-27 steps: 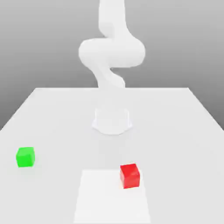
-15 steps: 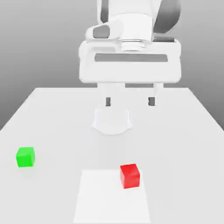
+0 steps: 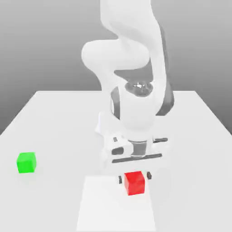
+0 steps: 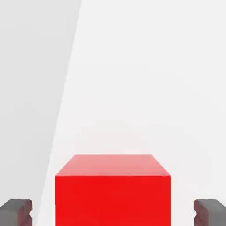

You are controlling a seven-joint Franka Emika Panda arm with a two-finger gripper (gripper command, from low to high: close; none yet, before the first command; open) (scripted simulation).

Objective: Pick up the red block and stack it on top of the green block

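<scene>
Item: red block [image 3: 134, 183], one, cube-shaped. In the exterior view it sits on a white rectangular patch [image 3: 113, 208] of the pale table [image 3: 54, 131], near the patch's edge closest to the robot, toward the exterior view's right.

Item: green block [image 3: 26, 162], one, cube-shaped. Given by the exterior view: on the table at the exterior view's left, off the patch and well apart from the red block.

Item: robot arm [image 3: 138, 106], white with dark grey parts. The exterior view records it bent forward and reaching down over the table, its hand directly behind and above the red block.

Item: gripper [image 3: 134, 177], two dark-tipped fingers. Condition: apart, one on either side of the red block, gripping nothing. The exterior view places both tips close to the block's upper part, one at each side.

Detail from the hand view: a strip of bare white surface separates each fingertip [image 4: 16, 212] from the red block, so neither touches it. The block lies between them, one paler face and one deeper red face turned to the camera. This view also records a straight, slanting border where the white patch meets the greyer table.
</scene>
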